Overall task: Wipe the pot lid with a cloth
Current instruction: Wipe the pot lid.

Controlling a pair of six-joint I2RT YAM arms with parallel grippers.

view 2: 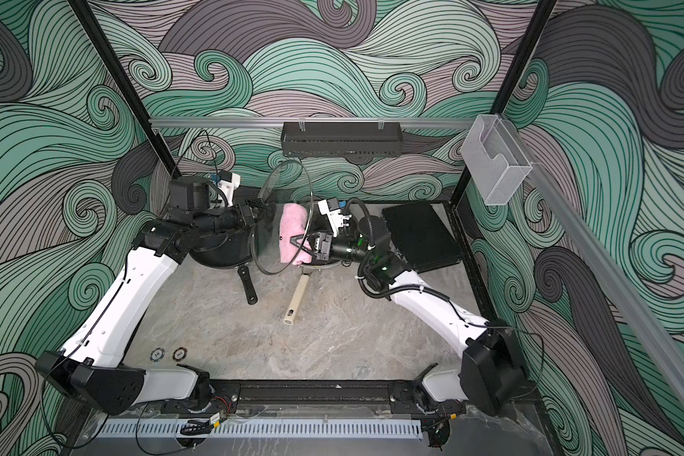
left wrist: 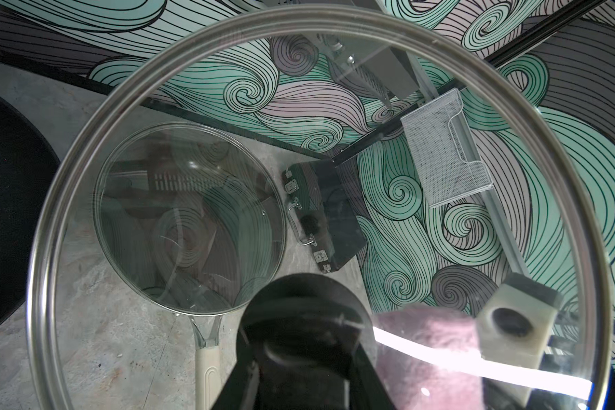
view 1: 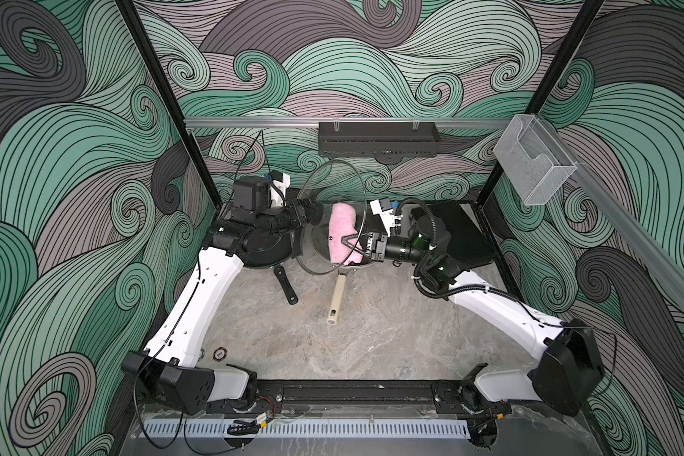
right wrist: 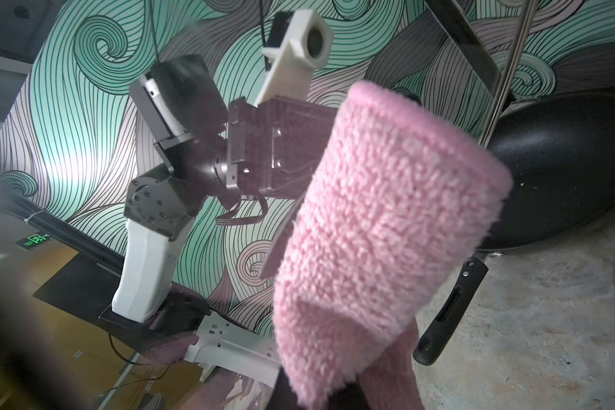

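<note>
The glass pot lid (view 1: 317,185) (view 2: 285,189) stands on edge above the table, and my left gripper (view 1: 313,213) (view 2: 267,211) is shut on its black knob (left wrist: 306,312). In the left wrist view the lid's steel rim (left wrist: 50,227) rings the whole picture. My right gripper (view 1: 350,246) (view 2: 297,241) is shut on the fluffy pink cloth (view 1: 342,229) (view 2: 293,229) (right wrist: 380,230), which lies against the lid's other face. In the right wrist view the cloth hides the right gripper's fingertips, and my left arm shows through the glass.
A black pan (view 1: 265,252) with a black handle (view 1: 285,284) lies under my left wrist. A beige-handled pan (view 1: 336,300) sits below the held lid. A black case (view 1: 463,233), wall rack (view 1: 378,138) and wire-mesh bin (view 1: 534,158) are behind.
</note>
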